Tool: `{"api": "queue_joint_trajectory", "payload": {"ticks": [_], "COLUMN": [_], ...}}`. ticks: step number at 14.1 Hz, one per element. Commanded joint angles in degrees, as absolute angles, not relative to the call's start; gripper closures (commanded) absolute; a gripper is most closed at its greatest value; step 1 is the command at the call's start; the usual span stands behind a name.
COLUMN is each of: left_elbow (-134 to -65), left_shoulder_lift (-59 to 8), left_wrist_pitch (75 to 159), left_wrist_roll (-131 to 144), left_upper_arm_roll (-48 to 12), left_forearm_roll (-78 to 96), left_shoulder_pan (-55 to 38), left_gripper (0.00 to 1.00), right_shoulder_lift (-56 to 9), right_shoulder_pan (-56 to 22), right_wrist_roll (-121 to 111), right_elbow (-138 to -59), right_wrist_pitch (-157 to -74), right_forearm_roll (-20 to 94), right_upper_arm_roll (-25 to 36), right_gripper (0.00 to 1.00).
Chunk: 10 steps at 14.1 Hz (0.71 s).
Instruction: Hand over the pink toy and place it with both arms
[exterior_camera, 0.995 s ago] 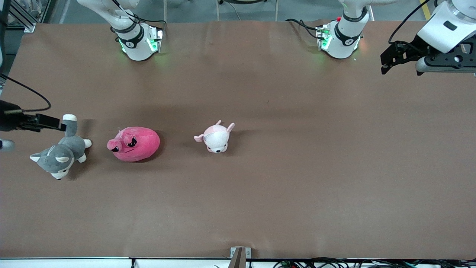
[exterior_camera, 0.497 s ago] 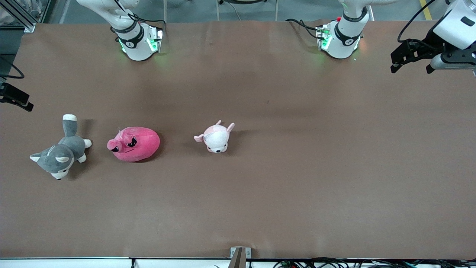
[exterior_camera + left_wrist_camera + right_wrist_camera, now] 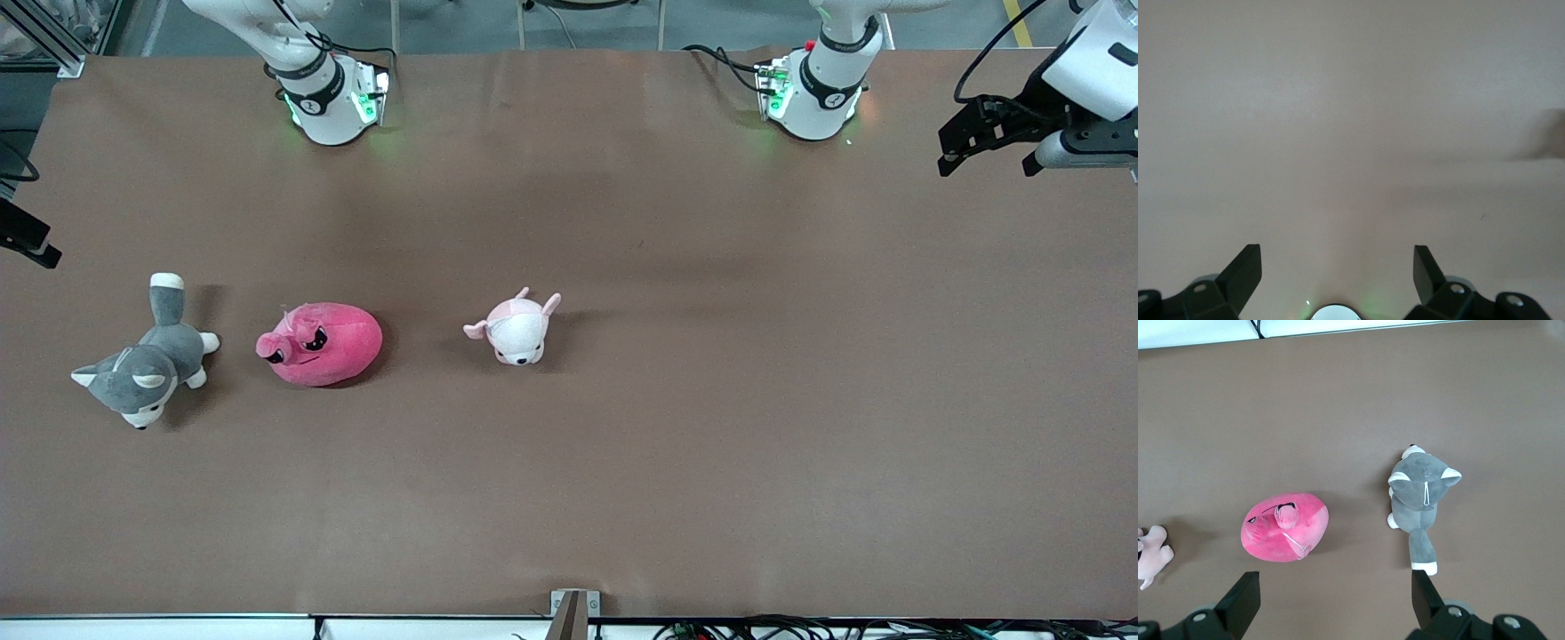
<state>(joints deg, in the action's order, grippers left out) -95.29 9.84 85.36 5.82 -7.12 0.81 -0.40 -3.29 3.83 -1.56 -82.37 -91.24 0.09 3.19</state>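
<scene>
The pink toy lies on the brown table toward the right arm's end, between a grey husky plush and a pale pink plush. It also shows in the right wrist view. My right gripper is open and empty, up over the table with the pink toy and the husky below it. In the front view only a black part of it shows at the picture's edge. My left gripper is open and empty, raised over the left arm's end of the table. Its wrist view shows only bare table.
The grey-and-white husky plush lies beside the pink toy toward the right arm's end and also shows in the right wrist view. The pale pink-and-white plush lies near the table's middle. The arm bases stand along the back edge.
My right gripper has risen higher over the table, mostly out of the front view. My left gripper has shifted slightly outward.
</scene>
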Motion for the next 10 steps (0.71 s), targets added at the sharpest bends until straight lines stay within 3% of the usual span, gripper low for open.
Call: {"api": "queue_joint_trajectory", "payload": {"ticks": [1,5,10], "left_elbow": [-95.71,-94.58,-95.10], "left_shoulder_lift": [10.28,10.99,9.49], "left_wrist_pitch": [85.34,84.37,85.78], "left_wrist_roll": [5.10,5.89,6.15], "left_upper_arm_roll": [-6.94,-7.82,-8.79], "left_forearm_roll": [1.58,1.23,1.50], "left_shoulder_pan": [-0.18,-0.52,-0.44], "left_gripper": [0.00,0.00,0.00], "right_shoulder_lift": [1.48,8.34,10.89], "right_shoulder_pan": [4.57,4.22,4.66], "right_wrist_roll": [-1.40,-1.23,-1.32], "right_elbow": [-88.67,-98.16,-101.59], "right_wrist_pitch": [-93.08,-97.20,-96.94], "right_forearm_roll": [0.97,0.88,0.88], "right_upper_arm_roll": [2.81,2.55,2.81], "right_gripper": [0.00,0.00,0.00]}}
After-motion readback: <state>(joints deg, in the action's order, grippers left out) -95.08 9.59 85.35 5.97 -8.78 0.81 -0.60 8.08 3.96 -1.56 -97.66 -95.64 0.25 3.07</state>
